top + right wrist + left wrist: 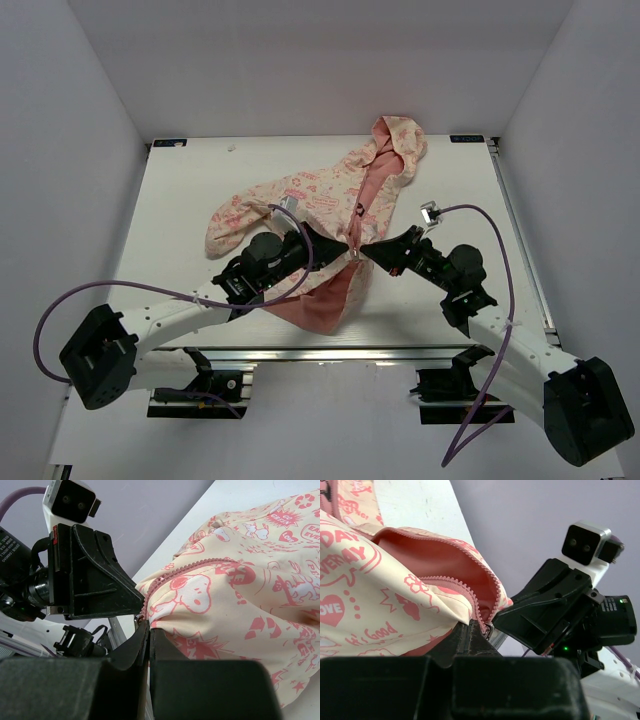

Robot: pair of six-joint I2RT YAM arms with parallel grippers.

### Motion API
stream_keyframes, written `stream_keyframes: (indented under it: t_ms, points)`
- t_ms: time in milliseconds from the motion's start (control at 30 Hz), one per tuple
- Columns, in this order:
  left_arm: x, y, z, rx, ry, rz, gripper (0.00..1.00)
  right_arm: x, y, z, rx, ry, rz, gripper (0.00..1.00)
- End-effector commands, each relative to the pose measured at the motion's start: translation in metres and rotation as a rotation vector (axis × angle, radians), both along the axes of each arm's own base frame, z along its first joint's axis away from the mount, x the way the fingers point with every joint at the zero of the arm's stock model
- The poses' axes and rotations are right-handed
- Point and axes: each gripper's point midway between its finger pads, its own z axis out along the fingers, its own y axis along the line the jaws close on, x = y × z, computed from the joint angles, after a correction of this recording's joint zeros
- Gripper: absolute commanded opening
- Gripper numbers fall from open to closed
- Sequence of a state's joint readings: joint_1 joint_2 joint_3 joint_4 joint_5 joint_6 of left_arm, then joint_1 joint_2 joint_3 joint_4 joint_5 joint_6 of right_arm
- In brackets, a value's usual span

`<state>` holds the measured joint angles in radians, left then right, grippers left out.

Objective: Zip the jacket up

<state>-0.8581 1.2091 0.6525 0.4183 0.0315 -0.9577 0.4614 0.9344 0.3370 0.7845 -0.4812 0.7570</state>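
The jacket [330, 200] lies on the white table, cream with pink print, hood at the far right, pink lining showing at its near hem. My left gripper [343, 247] and right gripper [369, 250] meet tip to tip at the zipper, low on the jacket. In the left wrist view the left gripper [466, 626] is shut on the jacket's [380, 590] zipper edge, with the metal slider [488, 629] right at its tip. In the right wrist view the right gripper [149, 625] is shut on the jacket's [240, 595] zipper edge beside the slider [136, 622]. Above the slider the zipper gapes open.
White walls close in the table [180, 200] on the left, back and right. An aluminium rail [330, 352] runs along the near edge. Purple cables [495, 230] loop off both arms. A small white speck [232, 148] lies at the far left.
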Motion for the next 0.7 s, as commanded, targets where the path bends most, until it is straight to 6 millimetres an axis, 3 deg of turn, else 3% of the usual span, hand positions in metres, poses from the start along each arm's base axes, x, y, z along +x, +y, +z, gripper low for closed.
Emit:
stream_keyframes:
  t_ms: [0,500,533,667]
  points:
    - [0.005,0.001,0.017,0.001,-0.02,0.043,0.0,-0.002,0.001,0.038,0.047,-0.113,0.005,0.0]
    - [-0.008,-0.015,0.027,0.033,-0.069,-0.069,0.03,0.012,0.004,0.024,0.019,-0.014,-0.03,0.0]
    - [-0.009,-0.016,0.026,0.032,-0.066,-0.08,0.13,0.012,0.004,0.025,0.018,-0.017,-0.031,0.0]
    - [-0.012,-0.017,0.026,0.02,-0.061,-0.091,0.26,0.009,0.004,0.02,-0.011,-0.022,-0.016,0.0]
